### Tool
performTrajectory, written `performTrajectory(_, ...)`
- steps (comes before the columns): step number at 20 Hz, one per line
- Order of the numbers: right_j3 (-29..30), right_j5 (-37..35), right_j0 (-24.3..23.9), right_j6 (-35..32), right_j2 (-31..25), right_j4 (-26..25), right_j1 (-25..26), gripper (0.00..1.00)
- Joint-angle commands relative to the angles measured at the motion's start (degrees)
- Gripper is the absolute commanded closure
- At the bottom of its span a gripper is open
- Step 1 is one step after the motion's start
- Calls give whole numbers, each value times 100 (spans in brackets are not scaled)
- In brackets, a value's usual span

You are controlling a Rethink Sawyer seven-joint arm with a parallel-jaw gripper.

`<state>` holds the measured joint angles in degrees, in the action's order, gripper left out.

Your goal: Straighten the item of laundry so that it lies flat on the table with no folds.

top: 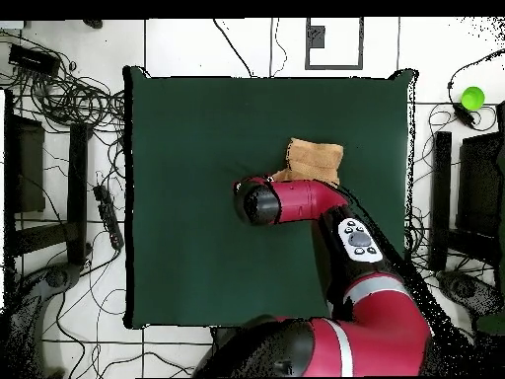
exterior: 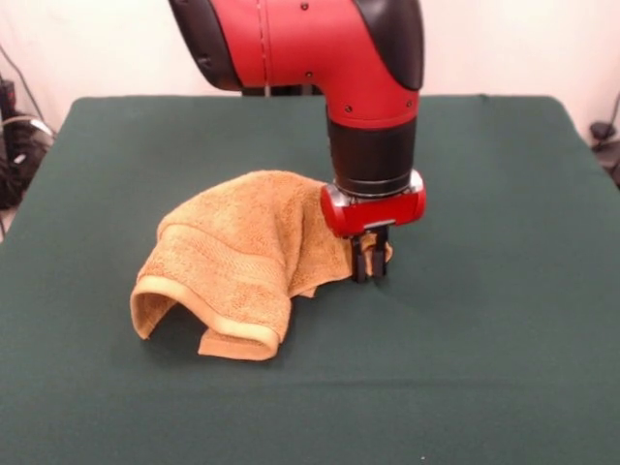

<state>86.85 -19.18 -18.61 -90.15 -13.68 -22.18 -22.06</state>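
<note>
The item of laundry (exterior: 242,252), an orange-tan terry towel, sits bunched and folded over itself near the middle of the dark green table (exterior: 484,349). One hemmed edge curls under at its front left. My gripper (exterior: 370,263) stands at the towel's right edge, low over the table, shut on a corner of the cloth, and a bit of towel shows on either side of the fingers. In the overhead view part of the towel (top: 318,158) shows beyond the arm on the table (top: 197,148). The arm's wrist covers the gripper in that view.
The red and black arm (top: 325,207) reaches across the table from its base edge. Cables (top: 69,99) and dark equipment (top: 25,163) lie on the floor around the table. A green ball (top: 472,97) sits off one corner.
</note>
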Motion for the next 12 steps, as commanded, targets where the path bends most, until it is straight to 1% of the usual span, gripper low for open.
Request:
performTrajectory(1,637,1251,-970,-90,-1046,-487,74,0)
performTrajectory(5,701,1334,-1054,-168,-1155,-593,65,0)
performTrajectory(12,651,1524,-1028,-415,-1233,-668,41,0)
